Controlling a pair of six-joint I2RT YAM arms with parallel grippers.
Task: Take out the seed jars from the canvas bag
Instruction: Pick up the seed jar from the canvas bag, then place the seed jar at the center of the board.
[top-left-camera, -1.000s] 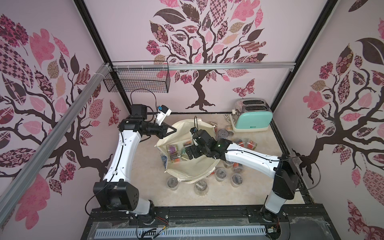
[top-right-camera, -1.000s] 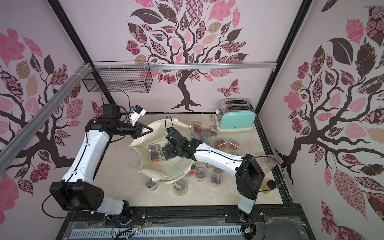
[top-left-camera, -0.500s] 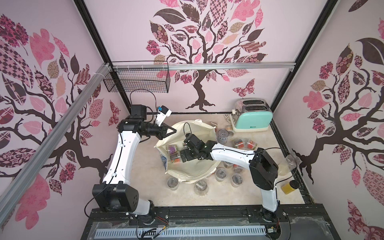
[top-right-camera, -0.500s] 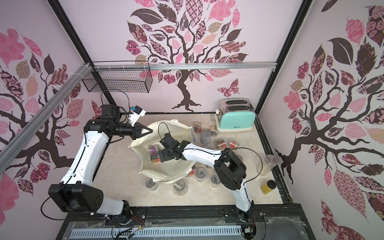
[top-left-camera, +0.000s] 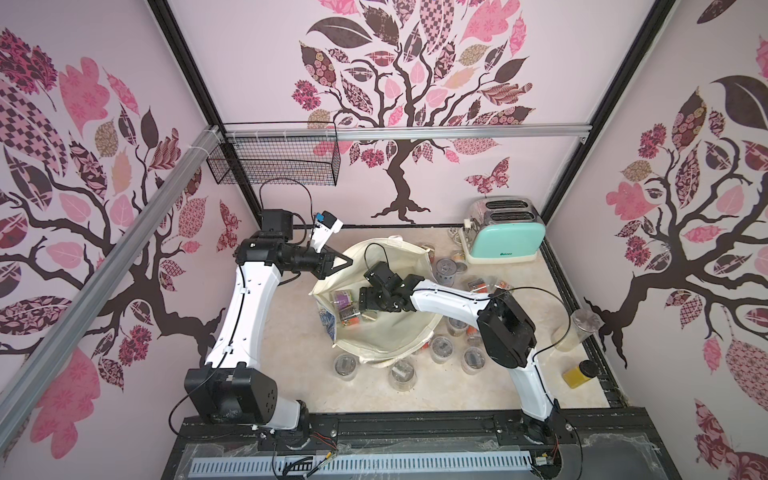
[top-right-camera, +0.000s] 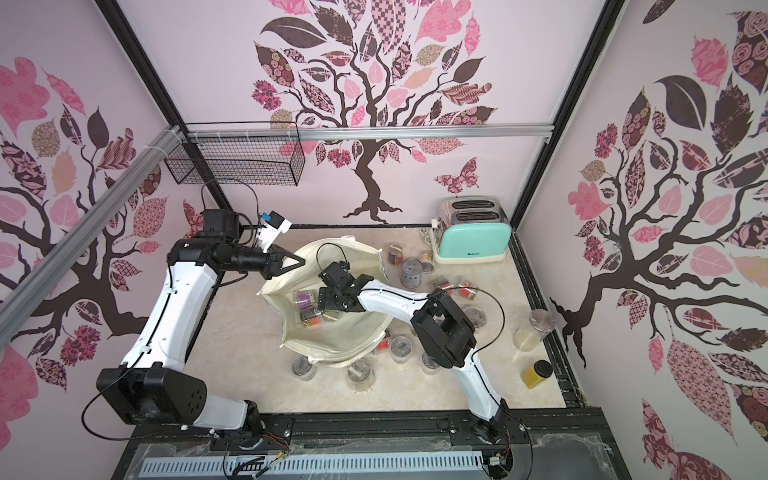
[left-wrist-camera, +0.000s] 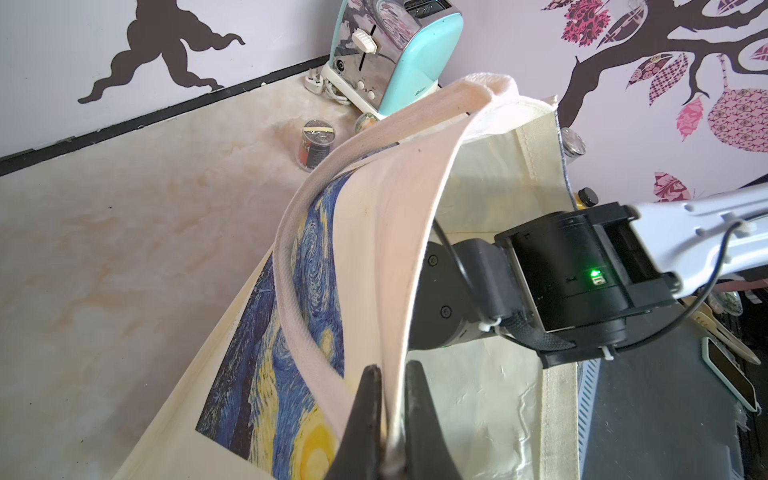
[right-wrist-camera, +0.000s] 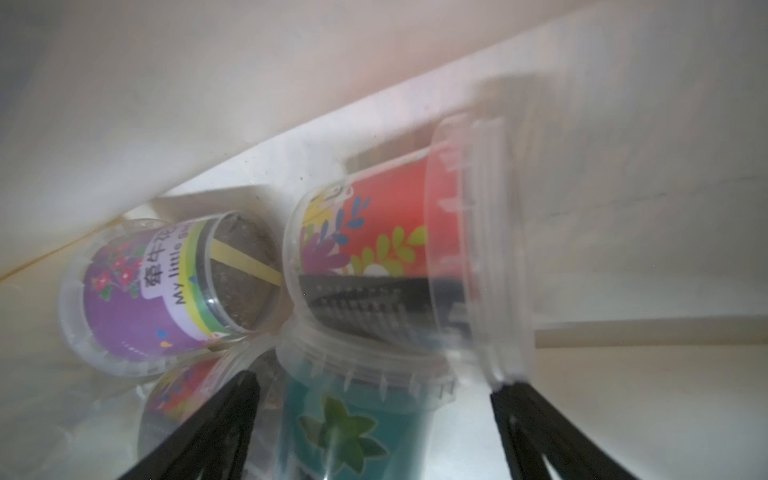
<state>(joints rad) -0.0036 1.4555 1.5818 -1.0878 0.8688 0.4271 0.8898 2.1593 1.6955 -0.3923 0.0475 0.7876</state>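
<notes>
Left pincer (left-wrist-camera: 392, 374): clamped shut on the top edge of the canvas bag (left-wrist-camera: 415, 216). It holds that side of the mouth raised, and one cream strap runs alongside its fingers.

Canvas bag: sits slumped in the middle of the worktop (top-left-camera: 291, 345) with its mouth gaping upward. The blue-and-yellow swirl print shows on the outer side below the left pincer.

Right pincer (right-wrist-camera: 374, 382): reaches down inside the bag with its jaws spread wide, one finger on each side of the teal jar (right-wrist-camera: 353, 432). Neither finger visibly presses on the jar, and nothing is gripped.

Jars in the bag: the teal jar lies nearest the right wrist camera, with its lid end pointing away from it. The red jar (right-wrist-camera: 374, 216) lies on its side just past the teal jar and touches it. The purple jar (right-wrist-camera: 124, 299) lies on its side beside the red one, against the bag wall. Another red-labelled jar is partly hidden behind one finger.

Seed jars (top-left-camera: 401, 374) outside the bag: in both top views several stand or lie on the worktop. One loose group is near the bag's front edge, and another lies between the bag and the toaster (top-left-camera: 505, 243).

Toaster: mint green, in the far right corner of the worktop.

Wire basket (top-left-camera: 274, 164): black, hanging from the rail at the back left, well apart from the bag.
</notes>
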